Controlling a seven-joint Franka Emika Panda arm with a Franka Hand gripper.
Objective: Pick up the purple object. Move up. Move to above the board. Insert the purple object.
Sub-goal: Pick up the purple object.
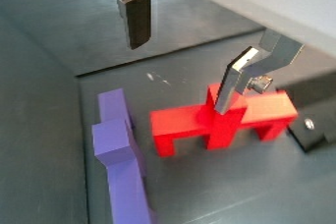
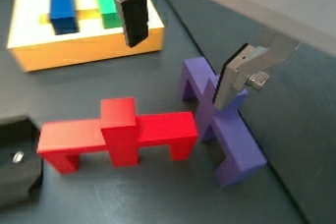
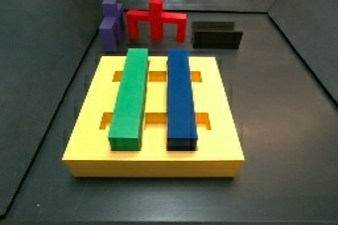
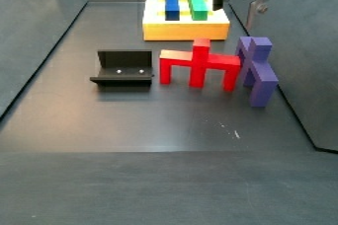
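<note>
The purple object [image 4: 256,67] lies on the dark floor at the right, right beside the red piece [image 4: 199,64]; it also shows in both wrist views [image 1: 118,154] [image 2: 217,130] and at the far end of a side view [image 3: 111,24]. The yellow board [image 3: 93,120] carries a long green bar [image 3: 129,96] and a long blue bar [image 3: 180,96]. My gripper [image 4: 240,2] hangs open above the purple object, between it and the red piece. Nothing is between the fingers [image 1: 136,17] [image 2: 132,17]. One finger [image 2: 237,81] hangs over the purple object's upright part.
The red piece [image 2: 118,135] [image 1: 217,125] stands between the purple object and the dark fixture [image 4: 126,68] [image 3: 218,35]. Grey walls close in the floor on all sides, one near the purple object.
</note>
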